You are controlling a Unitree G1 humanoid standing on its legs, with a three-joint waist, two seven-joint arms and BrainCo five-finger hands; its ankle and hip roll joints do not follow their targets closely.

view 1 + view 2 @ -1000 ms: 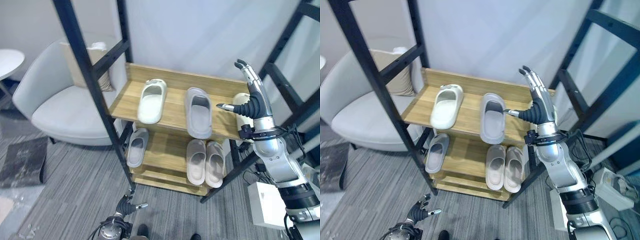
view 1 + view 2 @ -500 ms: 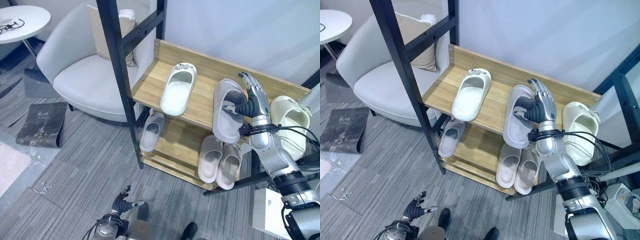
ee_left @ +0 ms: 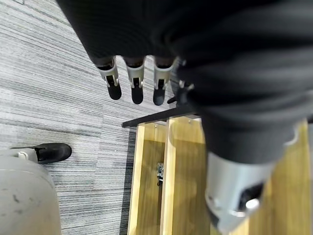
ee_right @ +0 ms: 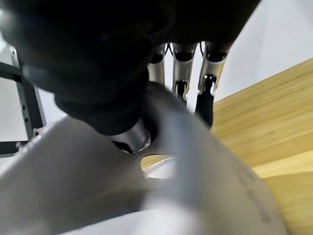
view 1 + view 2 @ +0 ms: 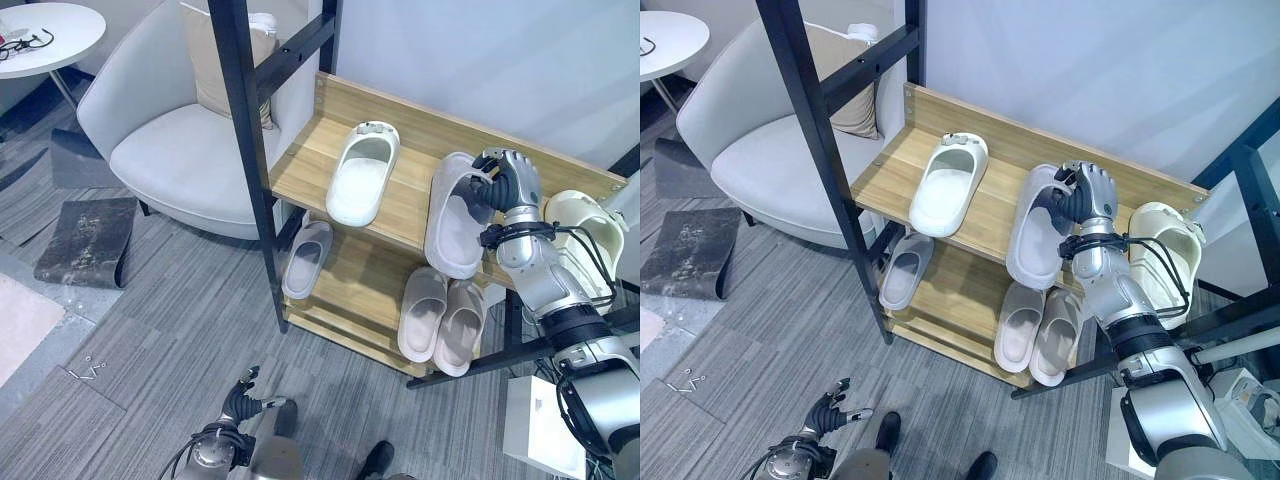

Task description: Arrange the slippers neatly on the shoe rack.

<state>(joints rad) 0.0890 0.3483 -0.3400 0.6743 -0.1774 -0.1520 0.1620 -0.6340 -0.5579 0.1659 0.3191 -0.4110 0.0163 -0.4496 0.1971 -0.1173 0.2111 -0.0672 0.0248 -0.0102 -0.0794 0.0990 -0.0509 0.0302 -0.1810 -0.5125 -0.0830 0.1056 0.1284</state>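
The right hand (image 5: 505, 180) grips the grey slipper (image 5: 452, 218) by its strap on the shoe rack (image 5: 300, 170); next, straighten it toward twelve o'clock. The left hand (image 5: 240, 402) hangs open at six o'clock.

Left of where I'm working: light grey rounded armchair (image 5: 160, 150) with beige cushion (image 5: 215, 70) against its back, round white side table (image 5: 45, 25) beyond it, dark square mat (image 5: 80, 240) on grey striped carpet (image 5: 170, 340).
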